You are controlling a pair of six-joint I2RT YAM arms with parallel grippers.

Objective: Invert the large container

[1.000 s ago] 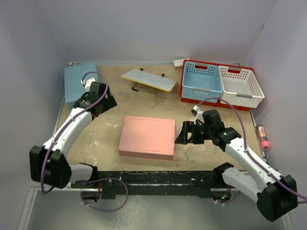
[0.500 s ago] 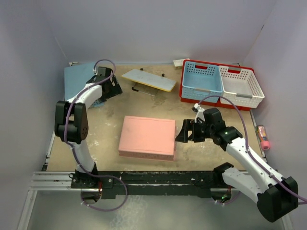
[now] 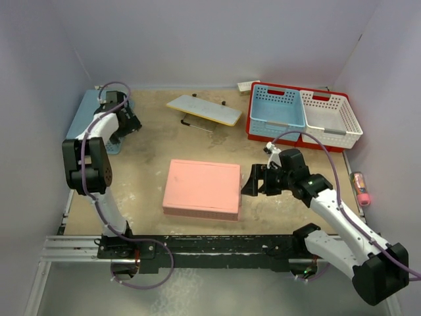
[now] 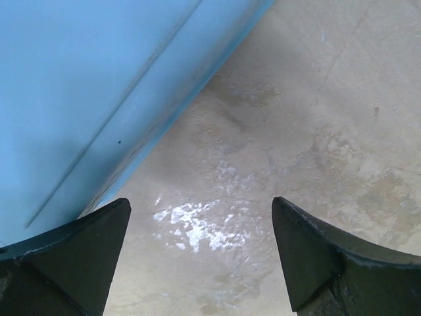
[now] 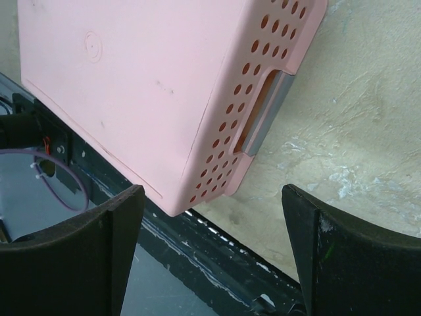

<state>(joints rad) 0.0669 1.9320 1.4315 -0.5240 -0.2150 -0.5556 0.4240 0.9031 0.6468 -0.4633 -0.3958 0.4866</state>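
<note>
The large container (image 3: 248, 122) is a bright red bin standing upright at the back right. A light-blue basket (image 3: 277, 105) and a white basket (image 3: 331, 110) sit inside it. Neither gripper is near it. My right gripper (image 3: 252, 182) is open and empty, close to the right end of an upside-down pink perforated basket (image 3: 202, 187). In the right wrist view, the gripper (image 5: 212, 191) frames the pink basket's (image 5: 145, 79) near corner and handle slot. My left gripper (image 3: 131, 122) is open and empty at the far left, low over bare table (image 4: 200, 207).
A blue perforated container (image 3: 84, 120) lies upside down at the far left, beside the left gripper (image 4: 79, 85). A flat board with a yellow edge (image 3: 204, 110) lies at the back middle. A small pink object (image 3: 361, 188) lies at the right edge. A black rail (image 3: 210, 247) runs along the near edge.
My left arm has swung back and to the left, from beside the blue container's near corner to its far right side. The right arm has hardly moved.
</note>
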